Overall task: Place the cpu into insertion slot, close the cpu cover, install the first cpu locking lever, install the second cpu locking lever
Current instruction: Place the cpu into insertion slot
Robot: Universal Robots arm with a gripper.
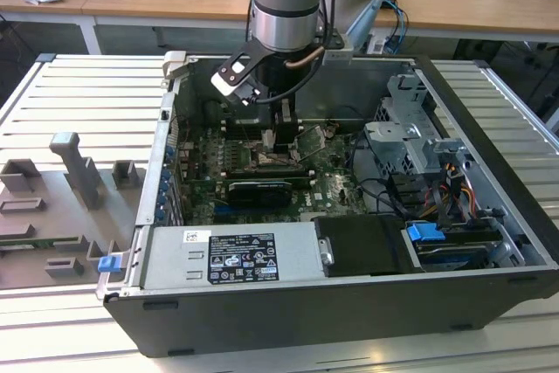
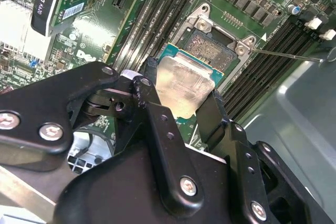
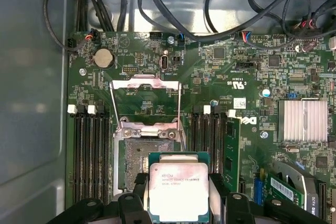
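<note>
The cpu (image 3: pixel 178 192) is gripped by two opposite edges between the black jaws, which are closed on it, with its pale metal top facing the wrist cameras. It is held over the insertion slot (image 3: pixel 137 161) and overlaps one edge of it; whether it touches the slot cannot be told. Most of the slot's dark centre is left uncovered. The cpu cover (image 3: pixel 145 81) is swung open and lies beyond the slot's far edge, with green board seen through its window. The slot is set near the middle of the motherboard (image 3: pixel 247 77), between two banks of long black memory slots (image 3: pixel 89 150). In the exterior view the arm (image 1: pixel 284 6) is lowered into the open computer case (image 1: pixel 489 216), which rests on a slatted metal surface (image 1: pixel 79 93).
</note>
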